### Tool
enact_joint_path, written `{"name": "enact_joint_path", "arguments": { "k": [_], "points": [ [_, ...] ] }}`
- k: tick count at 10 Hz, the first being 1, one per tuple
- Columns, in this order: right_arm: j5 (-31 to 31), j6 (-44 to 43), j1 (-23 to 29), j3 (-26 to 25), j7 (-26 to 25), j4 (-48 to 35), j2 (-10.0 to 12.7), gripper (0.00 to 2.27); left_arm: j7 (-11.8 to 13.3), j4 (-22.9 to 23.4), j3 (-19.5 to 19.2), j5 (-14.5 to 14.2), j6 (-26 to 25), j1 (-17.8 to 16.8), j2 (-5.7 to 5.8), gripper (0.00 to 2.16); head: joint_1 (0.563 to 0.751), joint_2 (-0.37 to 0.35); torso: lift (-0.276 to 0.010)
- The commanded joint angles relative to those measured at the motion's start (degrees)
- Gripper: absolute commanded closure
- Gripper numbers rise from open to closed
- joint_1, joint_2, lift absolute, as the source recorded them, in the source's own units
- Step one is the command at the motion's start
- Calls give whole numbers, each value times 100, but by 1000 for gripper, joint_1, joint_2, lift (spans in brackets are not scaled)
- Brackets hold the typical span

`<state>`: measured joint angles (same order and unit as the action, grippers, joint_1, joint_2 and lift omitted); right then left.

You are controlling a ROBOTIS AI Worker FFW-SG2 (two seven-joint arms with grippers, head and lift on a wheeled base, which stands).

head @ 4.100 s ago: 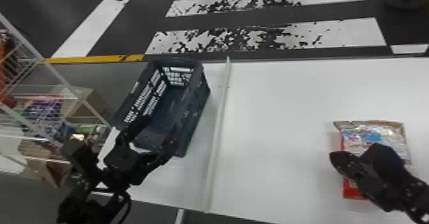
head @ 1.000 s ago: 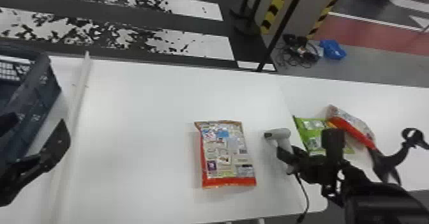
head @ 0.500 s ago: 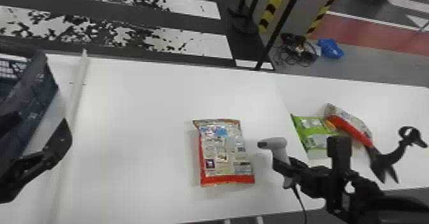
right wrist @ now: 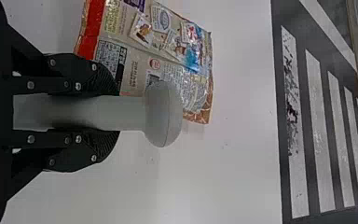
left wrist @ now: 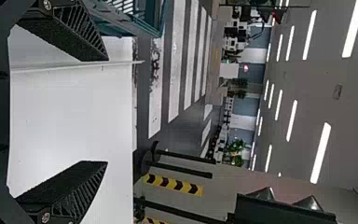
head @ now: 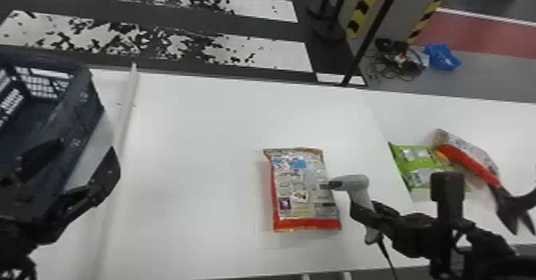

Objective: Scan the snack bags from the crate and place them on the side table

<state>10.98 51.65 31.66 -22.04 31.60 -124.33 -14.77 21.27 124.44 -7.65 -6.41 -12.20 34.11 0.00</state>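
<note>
A red and silver snack bag [head: 303, 191] lies flat on the white table [head: 199, 159]. My right gripper [head: 367, 215] is shut on the handle of a grey scanner [head: 354, 183], whose head is at the bag's right edge. In the right wrist view, the right gripper [right wrist: 107, 112] clamps the scanner [right wrist: 161, 114] beside the snack bag [right wrist: 140, 51]. My left gripper [head: 85, 159] stands open over the crate's near right side; its two fingers are wide apart in the left wrist view [left wrist: 98, 112]. A green snack bag [head: 418, 165] and a red-white snack bag [head: 470, 155] lie together at the right.
The dark blue crate [head: 75, 111] stands at the left, next to a raised white strip [head: 127, 107] across the table. A black holder [head: 510, 211] is at the far right, beyond the right arm. The scanner's cable [head: 385, 253] hangs toward the table's near edge.
The right gripper has carried the scanner leftward, away from the green bag and up to the red and silver bag. Earlier the head view swung right. The left arm has barely moved since half a second ago.
</note>
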Motion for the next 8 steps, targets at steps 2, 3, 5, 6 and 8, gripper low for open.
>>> {"name": "enact_joint_path", "arguments": {
  "k": [2, 3, 5, 6, 8],
  "points": [
    [9, 140, 51, 77, 39, -179, 35, 2223, 0, -34, -9, -1, 11, -19, -15, 83, 695, -192, -94],
    [9, 158, 51, 121, 66, -197, 35, 2223, 0, -51, -9, -1, 11, -28, -15, 83, 695, -183, -94],
    [0, 158, 34, 191, 66, -197, 27, 2223, 0, -60, -9, -1, 11, -36, -15, 83, 695, -166, -94],
    [-9, 158, 7, 200, 66, -188, 27, 2223, -9, -60, -9, -1, 11, -36, -15, 83, 695, -163, -94],
    [-17, 158, 7, 209, 66, -170, 27, 2223, -9, -69, 0, -1, 11, -45, -15, 83, 695, -158, -94]
  ]
}}
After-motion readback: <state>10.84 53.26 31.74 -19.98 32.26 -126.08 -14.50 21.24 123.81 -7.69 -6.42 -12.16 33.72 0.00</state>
